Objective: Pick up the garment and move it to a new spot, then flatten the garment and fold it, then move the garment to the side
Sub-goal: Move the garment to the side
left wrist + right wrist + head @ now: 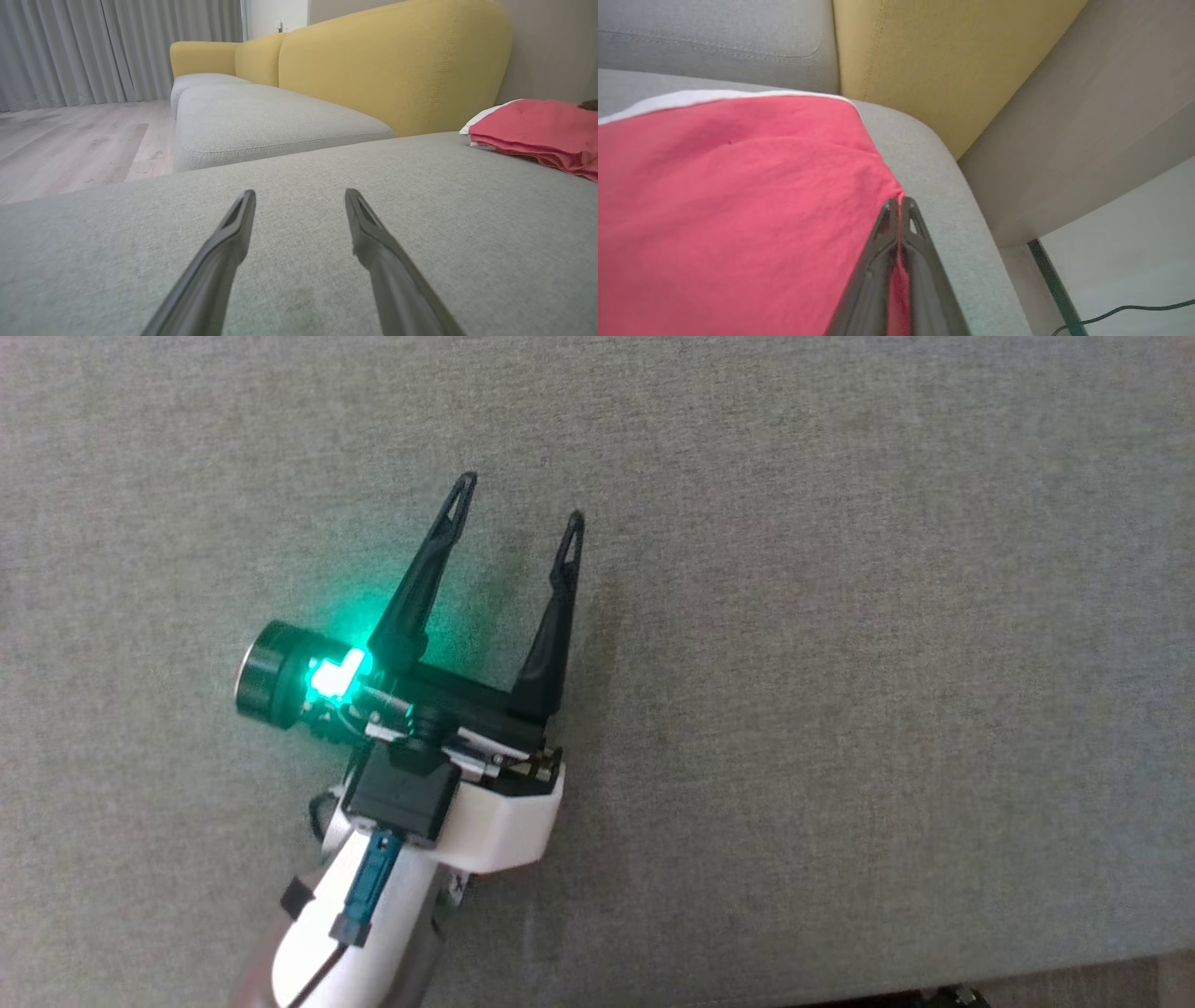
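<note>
right gripper (900,201): fingers clenched on the edge of the red garment (738,196). left gripper (521,499): fingers spread, nothing held, above the grey seat cushion (840,616). garment lies at the cushion corner, before the yellow backrest (924,56).
</note>
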Controlling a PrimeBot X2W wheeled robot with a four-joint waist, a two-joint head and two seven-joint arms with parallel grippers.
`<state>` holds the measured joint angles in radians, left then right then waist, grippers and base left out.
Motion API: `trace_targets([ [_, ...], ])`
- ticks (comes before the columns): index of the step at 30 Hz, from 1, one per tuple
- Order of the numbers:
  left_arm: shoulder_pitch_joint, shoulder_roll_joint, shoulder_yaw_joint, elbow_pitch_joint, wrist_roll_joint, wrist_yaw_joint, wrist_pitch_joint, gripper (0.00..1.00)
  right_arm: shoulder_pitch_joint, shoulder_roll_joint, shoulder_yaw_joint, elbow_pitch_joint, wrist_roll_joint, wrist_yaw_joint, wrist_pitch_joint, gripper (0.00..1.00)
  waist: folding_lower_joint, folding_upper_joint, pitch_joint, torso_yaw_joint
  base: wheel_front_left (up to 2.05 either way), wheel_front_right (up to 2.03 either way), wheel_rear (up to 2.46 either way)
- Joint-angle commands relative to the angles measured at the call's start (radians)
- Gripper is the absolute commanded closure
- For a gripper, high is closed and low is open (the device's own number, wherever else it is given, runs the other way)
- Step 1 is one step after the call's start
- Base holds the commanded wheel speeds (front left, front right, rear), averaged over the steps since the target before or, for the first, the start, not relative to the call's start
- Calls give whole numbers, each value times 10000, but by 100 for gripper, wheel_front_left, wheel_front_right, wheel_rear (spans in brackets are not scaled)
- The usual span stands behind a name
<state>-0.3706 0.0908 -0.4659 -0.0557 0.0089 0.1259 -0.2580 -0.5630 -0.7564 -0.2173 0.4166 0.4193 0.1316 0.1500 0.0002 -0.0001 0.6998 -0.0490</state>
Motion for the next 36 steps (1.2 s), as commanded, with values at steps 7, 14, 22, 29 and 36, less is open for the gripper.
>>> trace_targets([
  [7, -113, 209, 132, -65, -5, 175, -38, 0, 835, 164, -1125, -943, -1328, -9, 540, 100, -2, 1, -212, 179, 0, 0, 0],
  [14, 35, 177, 23, -1, -120, 265, -38, 0, 1033, 843, -1629, -1646, -2869, -9, 879, 0, -2, 1, -620, 333, 0, 0, 0],
  [22, 570, 113, 47, 137, -317, 414, -38, 0, 1116, 2446, -258, -2169, -4126, -9, -460, 0, -2, 1, -1979, 474, 0, 0, 0],
  [29, 1487, 4, 573, 402, -804, 502, -38, 0, 1540, 3962, 1769, -1377, -3513, -9, -2186, 0, -2, 1, -3475, 584, 0, 0, 0],
  [36, 2640, -63, 1296, 678, -960, 520, -38, 0, 2572, 5392, 3277, 194, -2496, -9, -3881, 0, -2, 1, -5147, 755, 0, 0, 0],
])
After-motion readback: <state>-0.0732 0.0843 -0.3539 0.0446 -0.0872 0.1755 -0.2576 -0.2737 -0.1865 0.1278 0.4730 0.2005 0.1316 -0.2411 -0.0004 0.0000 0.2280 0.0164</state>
